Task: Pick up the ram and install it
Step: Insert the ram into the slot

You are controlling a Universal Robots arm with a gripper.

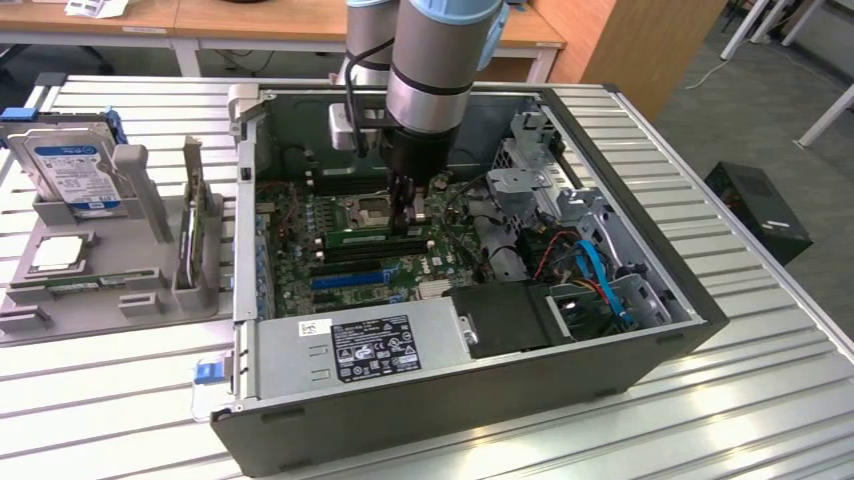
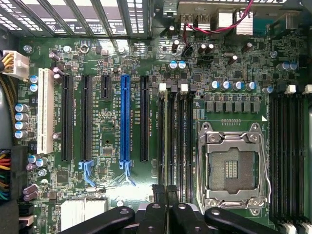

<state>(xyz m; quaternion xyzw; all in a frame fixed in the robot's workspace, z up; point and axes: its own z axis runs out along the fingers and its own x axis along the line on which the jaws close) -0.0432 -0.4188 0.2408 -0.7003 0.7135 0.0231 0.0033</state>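
The ram [image 1: 358, 233] is a thin green stick standing on edge in a black memory slot on the motherboard, just beside the processor socket [image 1: 368, 209]. My gripper [image 1: 403, 222] comes straight down from above and is shut on the ram's upper edge near one end. In the wrist view my gripper [image 2: 165, 191] has its dark fingers [image 2: 158, 195] close together over the row of black memory slots [image 2: 180, 136] with white end clips. The part of the ram between the fingers is hidden.
The open computer case [image 1: 667, 300] lies on a slatted metal table. Inside are a grey power supply [image 1: 360, 345], a drive cage [image 1: 534, 190] and blue cables [image 1: 607, 285]. A grey holder [image 1: 160, 290] at the exterior view's left carries a hard drive [image 1: 74, 170] and a silver chip [image 1: 60, 255].
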